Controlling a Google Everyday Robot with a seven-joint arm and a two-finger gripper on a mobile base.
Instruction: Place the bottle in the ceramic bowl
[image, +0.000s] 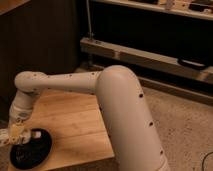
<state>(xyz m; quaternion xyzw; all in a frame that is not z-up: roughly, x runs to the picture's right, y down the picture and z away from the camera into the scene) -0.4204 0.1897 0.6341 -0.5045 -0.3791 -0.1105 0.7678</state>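
The black glossy ceramic bowl (33, 151) sits at the near left corner of the wooden table (75, 120). My gripper (17, 136) hangs at the end of the white arm, just over the bowl's far left rim. It is opening around the bottle (35, 134), which lies crosswise in the fingers. A whitish end of the bottle sticks out on each side of the gripper. The bottle's middle is hidden by the fingers.
The big white arm (120, 100) reaches across the table from the right and covers much of its right side. A dark cabinet and a metal rail (140, 55) stand behind the table. Speckled floor lies to the right.
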